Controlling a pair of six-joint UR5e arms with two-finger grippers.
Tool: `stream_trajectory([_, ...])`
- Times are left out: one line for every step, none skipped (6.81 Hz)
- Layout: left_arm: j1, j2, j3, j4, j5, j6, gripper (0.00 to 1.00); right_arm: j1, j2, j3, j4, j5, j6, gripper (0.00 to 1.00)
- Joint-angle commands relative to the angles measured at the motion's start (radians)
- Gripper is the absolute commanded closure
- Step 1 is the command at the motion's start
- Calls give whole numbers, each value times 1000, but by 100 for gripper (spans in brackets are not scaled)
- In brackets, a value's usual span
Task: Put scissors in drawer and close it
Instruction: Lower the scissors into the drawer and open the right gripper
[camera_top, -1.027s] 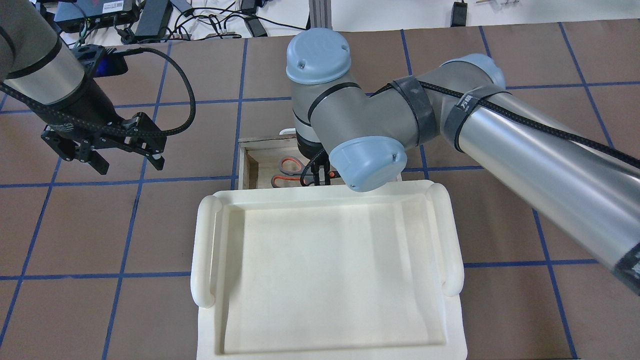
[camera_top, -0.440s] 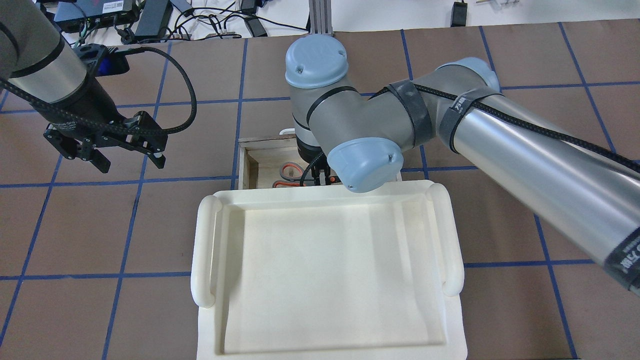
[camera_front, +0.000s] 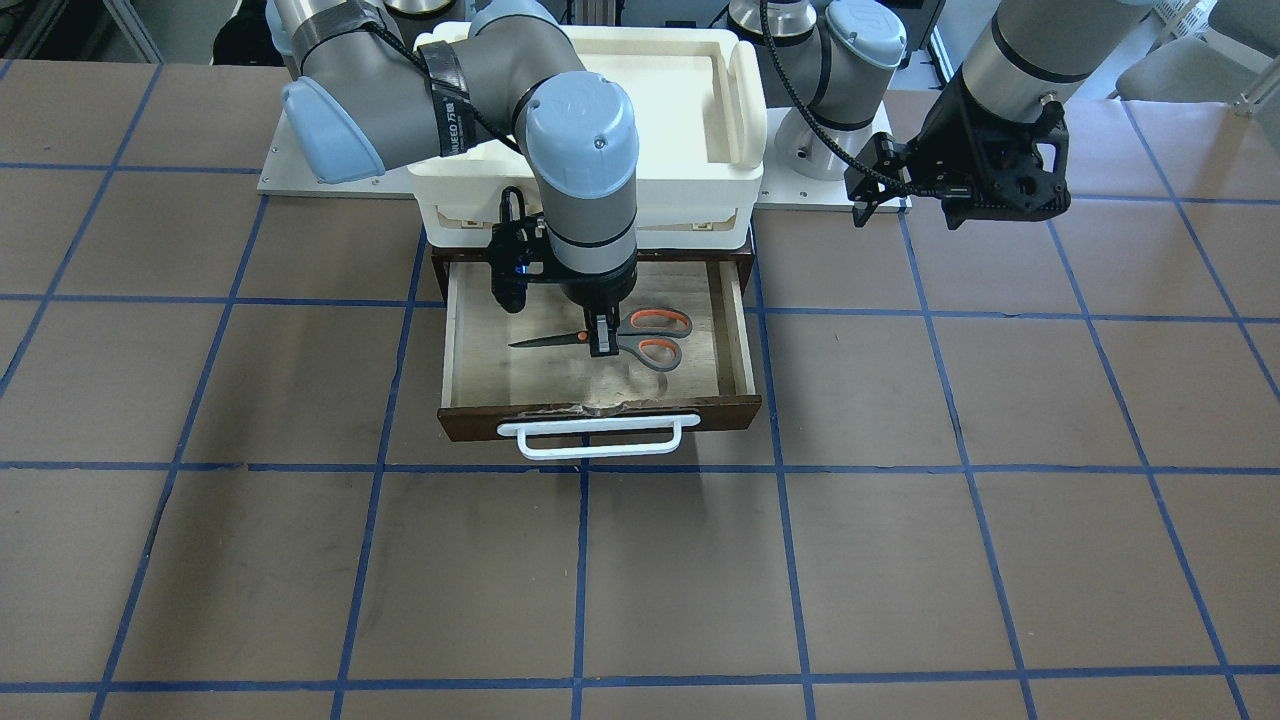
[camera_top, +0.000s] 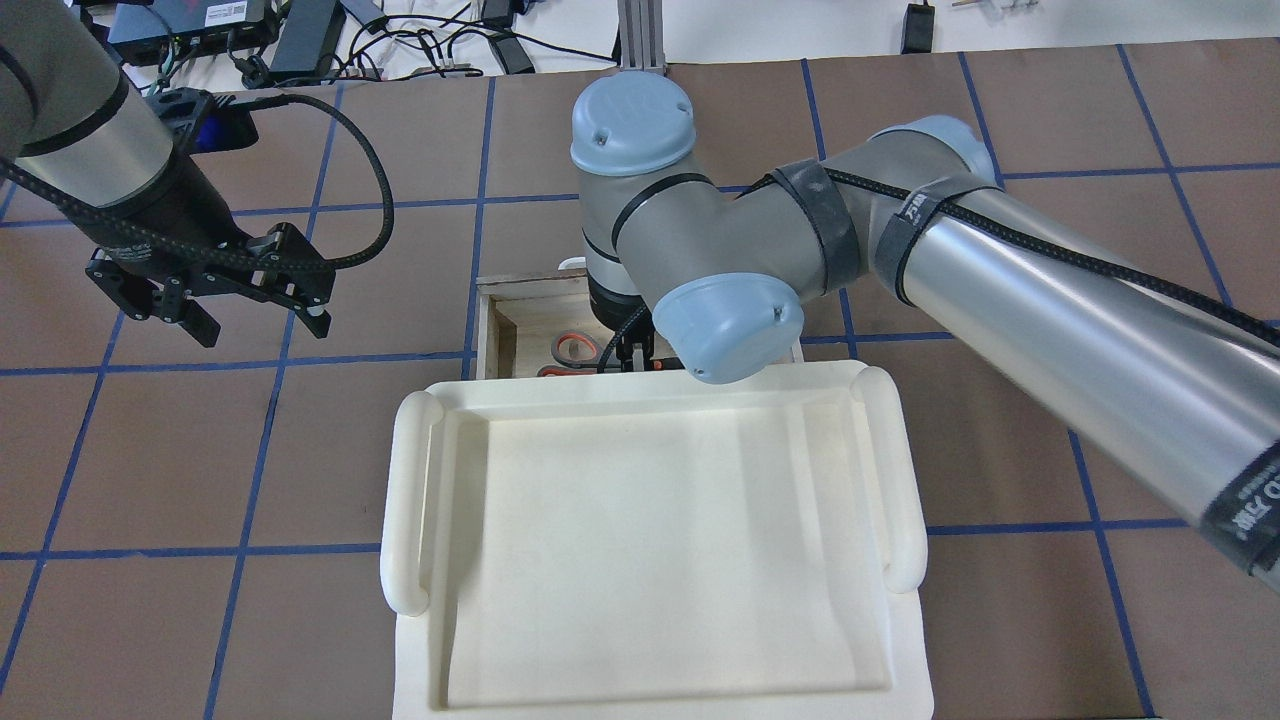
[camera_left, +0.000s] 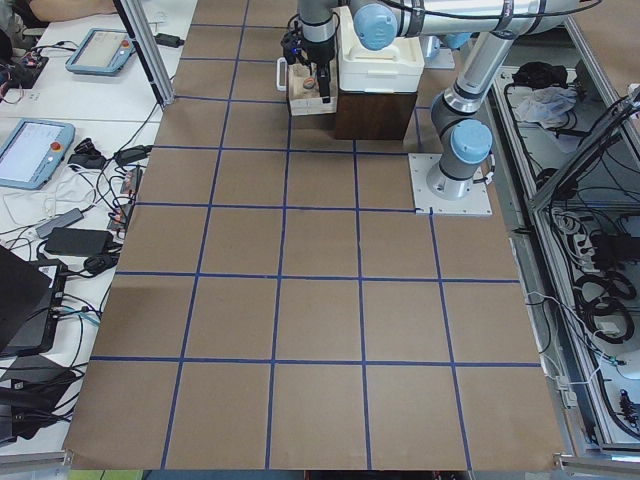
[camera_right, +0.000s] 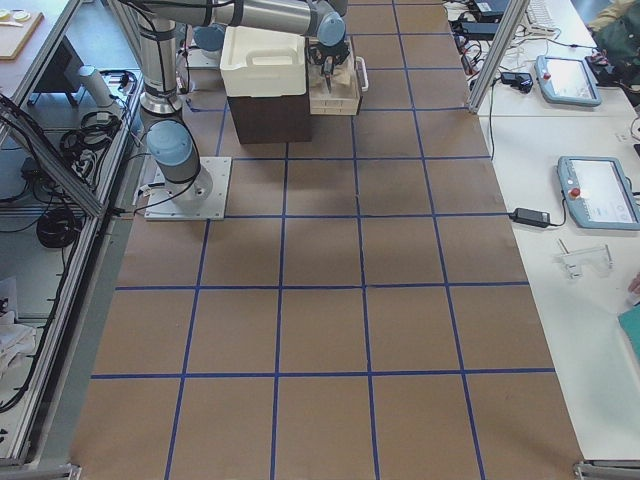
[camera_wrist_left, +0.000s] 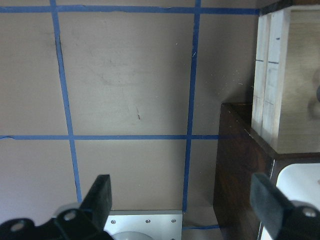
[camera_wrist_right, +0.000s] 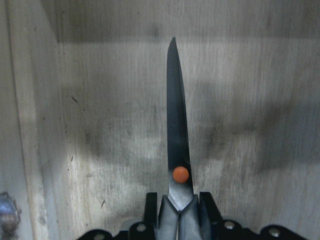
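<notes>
The scissors (camera_front: 645, 337), with grey handles and orange-red linings, lie level inside the open drawer (camera_front: 600, 416), blades pointing toward the view's left. My right gripper (camera_front: 600, 342) points straight down and is shut on the scissors at the pivot. The right wrist view shows the blade (camera_wrist_right: 177, 125) over the plywood floor (camera_wrist_right: 100, 125). I cannot tell if the scissors touch the floor. In the overhead view only a handle loop (camera_top: 570, 348) shows. My left gripper (camera_top: 255, 318) is open and empty, raised off to the drawer's side (camera_wrist_left: 272, 75).
A white foam tray (camera_top: 412, 500) sits on top of the dark cabinet (camera_wrist_left: 240, 165) that holds the drawer. The drawer's white bar handle (camera_front: 598, 438) faces away from the robot. Brown table with blue grid lines lies all around.
My right gripper has carried the scissors lower into the drawer and slightly toward the cabinet. The left gripper has barely moved.
</notes>
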Motion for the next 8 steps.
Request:
stream_trajectory([0, 0, 0, -3, 0, 2, 0, -1, -2, -10, 2, 7, -5, 65])
stream_trajectory([0, 2, 0, -1, 0, 2, 0, -1, -2, -10, 3, 7, -5, 62])
stream_trajectory([0, 2, 0, 2, 0, -4, 0, -1, 0, -10, 3, 7, -5, 56])
stream_trajectory([0, 0, 0, 1, 0, -12, 0, -1, 0, -7, 3, 7, -5, 17])
stream_trajectory([0, 11, 0, -9, 2, -11, 0, 0, 3, -4, 3, 30, -7, 10])
stream_trajectory([0, 11, 0, -7, 2, -11, 0, -1, 0, -7, -1, 30, -7, 0])
stream_trajectory([0, 5, 0, -6, -1, -9, 0, -1, -8, -12, -6, 30, -7, 0])
stream_trajectory([0, 2, 0, -7, -1, 3, 0, -6, -26, -27, -9, 29, -24, 0])
